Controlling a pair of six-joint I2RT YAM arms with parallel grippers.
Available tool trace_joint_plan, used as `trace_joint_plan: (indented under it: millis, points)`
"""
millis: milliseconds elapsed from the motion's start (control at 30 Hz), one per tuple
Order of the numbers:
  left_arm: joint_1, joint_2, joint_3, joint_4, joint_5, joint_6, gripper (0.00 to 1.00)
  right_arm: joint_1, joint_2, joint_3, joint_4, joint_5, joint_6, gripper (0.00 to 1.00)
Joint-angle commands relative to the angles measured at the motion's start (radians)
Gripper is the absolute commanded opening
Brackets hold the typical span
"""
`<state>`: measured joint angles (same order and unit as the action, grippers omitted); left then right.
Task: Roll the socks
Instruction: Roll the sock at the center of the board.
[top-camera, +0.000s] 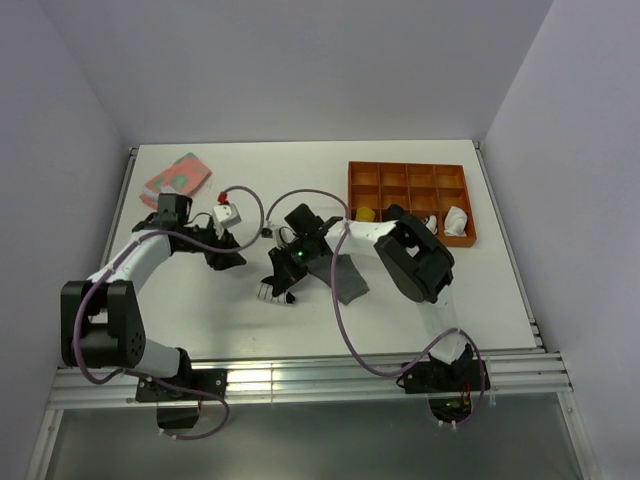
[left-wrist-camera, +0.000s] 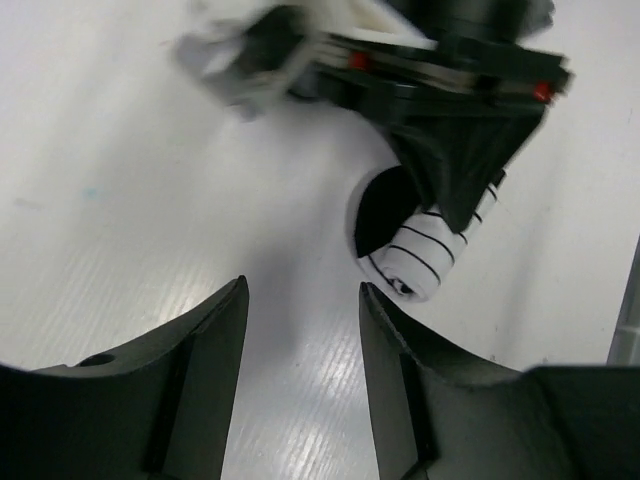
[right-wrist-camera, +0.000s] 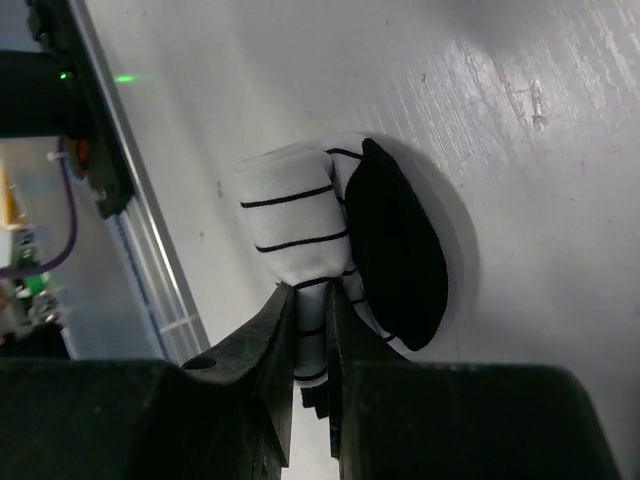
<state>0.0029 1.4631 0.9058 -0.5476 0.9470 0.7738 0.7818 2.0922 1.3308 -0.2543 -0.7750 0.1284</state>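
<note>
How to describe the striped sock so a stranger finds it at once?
Look near the middle of the white table, at the right tool. The striped sock is pinched there, bunched up. Unlike the flat grey sock beside it, it is white with thin black lines.

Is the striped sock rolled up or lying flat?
Rolled up: the striped sock forms a rounded bundle, pinched by the right claw.
</note>
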Motion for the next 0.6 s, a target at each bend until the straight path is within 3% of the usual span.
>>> trace_joint_plan:
  millis: [0,167,567]
  points:
    - [-0.095,-0.066,-0.063,0.063,-0.083,0.119,0.54,-0.039,0.12,0.02,-0.252,0.057,-0.085,0.05]
    - [-0.251,-0.167,-0.197,0.165,-0.188,0.131,0.57,-0.053,0.178,0.097,-0.341,0.052,-0.084,0.05]
    - [-0.408,-0.192,-0.3,0.262,-0.284,0.128,0.59,-0.059,0.224,0.128,-0.355,0.072,-0.056,0.05]
